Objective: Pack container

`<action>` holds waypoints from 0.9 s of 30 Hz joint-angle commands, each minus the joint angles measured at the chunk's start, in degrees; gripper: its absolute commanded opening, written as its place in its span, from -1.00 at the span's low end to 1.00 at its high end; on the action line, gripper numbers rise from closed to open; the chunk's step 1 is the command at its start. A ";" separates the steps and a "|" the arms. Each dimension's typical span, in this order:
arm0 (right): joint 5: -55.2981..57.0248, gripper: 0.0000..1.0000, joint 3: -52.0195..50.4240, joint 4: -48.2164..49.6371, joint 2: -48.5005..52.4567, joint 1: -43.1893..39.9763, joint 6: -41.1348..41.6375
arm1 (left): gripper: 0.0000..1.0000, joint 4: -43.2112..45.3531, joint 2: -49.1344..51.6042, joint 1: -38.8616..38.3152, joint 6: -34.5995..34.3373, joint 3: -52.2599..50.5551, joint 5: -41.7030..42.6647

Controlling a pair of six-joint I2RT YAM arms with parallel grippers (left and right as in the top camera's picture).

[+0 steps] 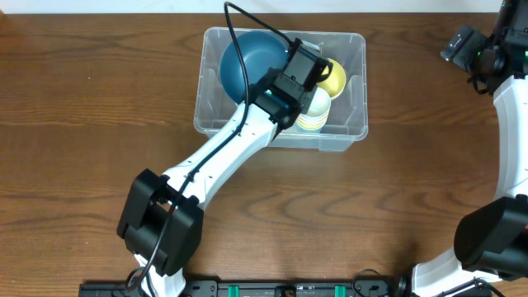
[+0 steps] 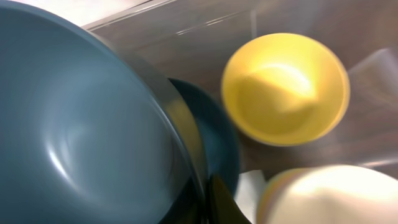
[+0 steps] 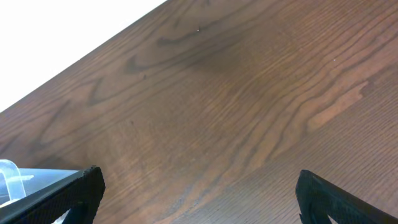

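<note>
Under both arms runs a dark brown wooden table with a wavy, streaked grain; past its far edge only a plain white strip shows. The right gripper hangs over bare wood, its two black fingers spread wide apart with nothing between them. In its own view, a clear corner of the container peeks out just beside its left finger.

The left gripper is above the container, a clear plastic rectangular bin with rounded corners and a rolled rim. Its jaws are pressed together. One dark fingertip sits right at the rim of the blue bowl; whether that rim is nipped between the jaws cannot be told.

The blue bowl is large, round, smooth and matt, tilted up on the left of the tool. A darker dish lies just behind it. Ahead and to the right sits a glossy yellow bowl. A cream stack of cups with yellowish edges stands close on the right
</note>
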 commanded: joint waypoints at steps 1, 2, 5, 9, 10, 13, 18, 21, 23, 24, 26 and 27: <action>0.33 0.99 0.66 -0.28 -0.79 0.26 0.48 | -0.75 -0.59 0.48 0.87 0.98 0.37 -2.21; 0.31 0.99 0.66 -0.24 -0.79 0.28 0.48 | -0.50 -0.72 0.48 0.90 0.98 0.37 -2.21; 0.33 0.99 0.66 -0.26 -0.79 0.24 0.48 | -0.28 -0.92 0.48 0.90 0.98 0.37 -2.19; 0.35 0.98 0.66 -0.28 -0.79 0.17 0.46 | -0.18 -1.18 0.48 0.90 0.96 0.37 -2.16; 0.33 0.98 0.66 -0.28 -0.79 0.17 0.46 | -0.17 -1.36 0.48 0.90 0.96 0.37 -2.19; 0.33 0.98 0.66 -0.28 -0.79 0.17 0.48 | -0.04 -2.05 0.46 0.90 0.98 0.37 -2.21; 0.33 0.98 0.66 -0.28 -0.79 0.17 0.48 | 0.27 -4.02 -1.16 1.66 0.96 0.42 -4.79; 0.33 0.98 0.66 -0.28 -0.79 0.17 0.48 | 0.36 -6.34 -4.35 2.60 0.92 0.44 -4.76; 0.33 0.98 0.66 -0.28 -0.79 0.17 0.48 | 0.52 -8.50 -7.93 3.45 0.28 0.44 -4.76; 0.33 0.98 0.66 -0.28 -0.79 0.17 0.48 | 0.58 -9.25 -9.62 3.85 -0.28 0.44 -4.76; 0.33 0.99 0.66 -0.26 -0.81 0.17 0.48 | 0.79 -10.38 -13.68 4.50 -0.74 0.44 -4.76; 0.33 0.98 0.66 -0.28 -0.79 0.17 0.48 | 0.94 -10.97 -16.09 4.79 -0.72 0.44 -4.76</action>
